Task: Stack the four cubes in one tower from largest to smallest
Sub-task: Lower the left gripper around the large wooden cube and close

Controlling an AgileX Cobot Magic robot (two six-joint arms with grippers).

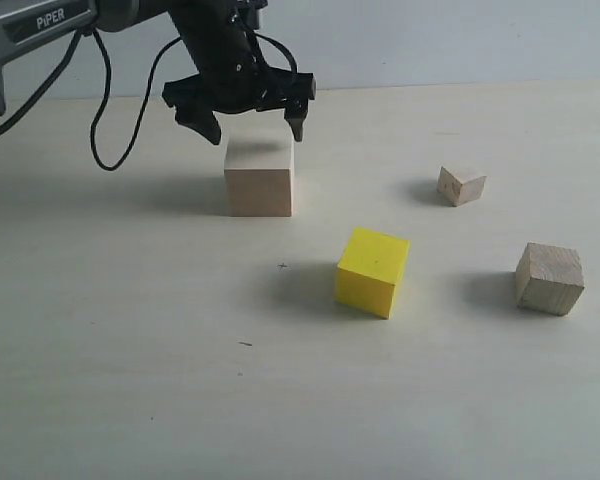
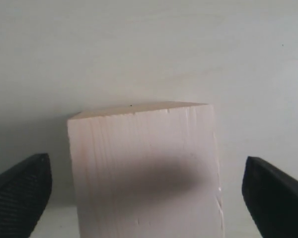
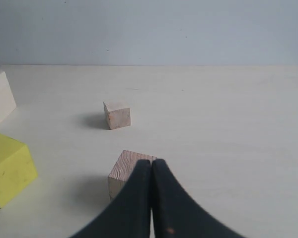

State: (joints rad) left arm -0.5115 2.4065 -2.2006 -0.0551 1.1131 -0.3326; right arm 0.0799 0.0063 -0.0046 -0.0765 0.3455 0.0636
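Observation:
The large pale wooden cube (image 1: pixel 259 178) (image 2: pixel 144 168) (image 3: pixel 0 99) rests on the table at the back left. My left gripper (image 1: pixel 255 132) (image 2: pixel 146 196) hangs open just over it, one finger on each side of its top, with a gap on both sides. Nearer the front sits the bright yellow cube (image 1: pixel 372 271) (image 3: pixel 7 168). The medium grainy wooden cube (image 1: pixel 549 278) (image 3: pixel 120 173) lies at the right, partly hidden behind my shut, empty right gripper (image 3: pixel 151 161). The small wooden cube (image 1: pixel 461 184) (image 3: pixel 117 115) stands farther back. All four cubes stand apart.
A black cable (image 1: pixel 100 100) loops down from the left arm to the pale table (image 1: pixel 180 380) to the left of the large cube. A grey-blue wall (image 1: pixel 430 40) closes off the far edge. The right arm does not show in the exterior view.

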